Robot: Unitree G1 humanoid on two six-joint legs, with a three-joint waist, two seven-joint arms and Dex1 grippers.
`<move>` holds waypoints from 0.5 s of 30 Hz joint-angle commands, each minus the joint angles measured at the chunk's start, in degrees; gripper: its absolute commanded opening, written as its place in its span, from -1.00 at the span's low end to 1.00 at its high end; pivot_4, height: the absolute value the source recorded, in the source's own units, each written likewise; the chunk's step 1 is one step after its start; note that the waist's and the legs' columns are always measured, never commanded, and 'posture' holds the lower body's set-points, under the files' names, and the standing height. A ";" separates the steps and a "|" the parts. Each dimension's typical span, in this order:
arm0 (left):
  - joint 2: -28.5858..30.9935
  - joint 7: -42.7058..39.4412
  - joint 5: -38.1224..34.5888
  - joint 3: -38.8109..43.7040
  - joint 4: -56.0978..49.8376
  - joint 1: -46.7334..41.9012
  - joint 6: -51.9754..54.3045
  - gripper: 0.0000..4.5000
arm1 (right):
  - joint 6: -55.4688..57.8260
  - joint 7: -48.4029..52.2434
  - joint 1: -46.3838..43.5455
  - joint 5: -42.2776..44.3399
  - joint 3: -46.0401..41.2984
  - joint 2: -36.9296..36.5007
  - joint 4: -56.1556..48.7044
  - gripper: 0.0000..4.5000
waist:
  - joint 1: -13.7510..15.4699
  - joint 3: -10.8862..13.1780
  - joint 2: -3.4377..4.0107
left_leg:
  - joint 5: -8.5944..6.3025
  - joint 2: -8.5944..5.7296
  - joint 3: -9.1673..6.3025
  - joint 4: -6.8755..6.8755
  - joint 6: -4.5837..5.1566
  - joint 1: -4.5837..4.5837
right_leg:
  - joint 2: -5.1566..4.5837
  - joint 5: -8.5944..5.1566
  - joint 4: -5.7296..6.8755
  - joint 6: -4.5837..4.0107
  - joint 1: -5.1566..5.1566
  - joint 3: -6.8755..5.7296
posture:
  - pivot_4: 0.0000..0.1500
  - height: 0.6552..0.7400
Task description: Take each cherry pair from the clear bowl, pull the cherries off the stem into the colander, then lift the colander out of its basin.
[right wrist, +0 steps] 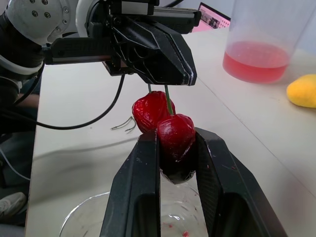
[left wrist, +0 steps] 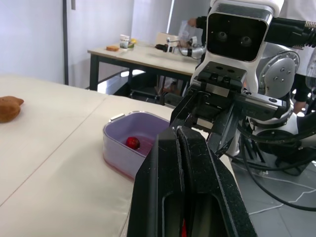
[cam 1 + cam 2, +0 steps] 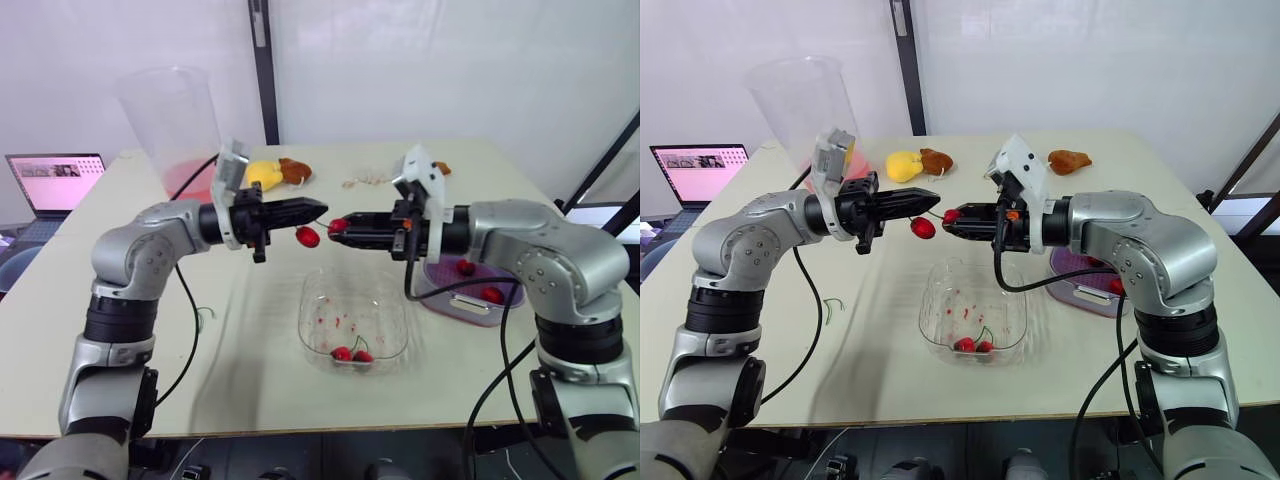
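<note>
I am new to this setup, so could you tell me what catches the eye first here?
The left gripper and right gripper meet in mid-air above the clear bowl, sharing a cherry pair: the left pinches its stem, the right clamps one cherry, the other hangs free. To the robot's right, the purple colander holds two loose cherries.

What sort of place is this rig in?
Probably a robotics lab, not a kitchen: laptop beside the table, a second workbench with gear on it, bare white walls.
</note>
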 commanded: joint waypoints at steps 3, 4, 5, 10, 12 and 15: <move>0.48 0.08 -0.74 1.53 -1.02 -1.13 -0.62 -1.00 | -0.24 0.83 1.49 1.25 -0.46 -2.81 -0.99 -0.57 | 0.08 0.00 0.00 | 0.00 0.00 0.00 0.00 0.00 0.00 | 0.00 0.00 0.00 0.00 0.00 0.00 | 1.00 1.00; 0.47 0.04 -0.68 1.56 -0.78 -1.28 -0.69 -1.00 | -0.19 1.18 1.95 1.46 -0.30 -3.37 -1.08 -0.57 | 0.10 0.00 0.00 | 0.00 0.00 0.00 0.00 0.00 0.00 | 0.00 0.00 -0.01 0.00 0.01 0.00 | 1.00 1.00; 0.35 -0.22 -0.42 1.32 -0.36 -1.51 -1.02 -1.00 | -0.24 1.62 2.78 1.49 -0.01 -4.20 -1.16 -0.57 | 0.13 0.00 0.00 | 0.00 0.00 0.00 0.00 0.00 0.00 | 0.00 0.00 -0.01 0.00 0.01 0.00 | 1.00 1.00; -0.44 -0.88 0.22 0.52 0.96 -2.66 -2.02 -1.00 | 0.28 1.51 5.60 2.80 -2.22 -6.38 -0.56 -0.57 | 0.12 0.00 0.00 | 0.00 -0.01 0.01 0.00 0.00 0.00 | 0.00 0.00 -0.01 0.00 0.01 0.00 | 1.00 1.00; -0.52 -0.99 0.31 0.48 1.10 -2.79 -2.21 -1.00 | 0.74 1.81 6.72 3.74 -4.03 -7.91 -0.65 -0.57 | 0.20 0.00 -0.01 | 0.00 -0.01 0.01 0.00 0.00 -0.01 | -0.01 0.00 -0.02 0.00 0.01 0.00 | 1.00 1.00; -0.71 -0.80 0.47 0.69 1.00 -2.71 -2.53 -1.00 | -2.96 2.48 10.78 -0.83 -7.11 -15.87 3.21 -0.57 | 0.95 0.00 -0.01 | 0.00 -0.02 0.01 0.02 0.00 -0.01 | -0.02 0.00 -0.03 0.00 0.02 -0.01 | 1.00 1.00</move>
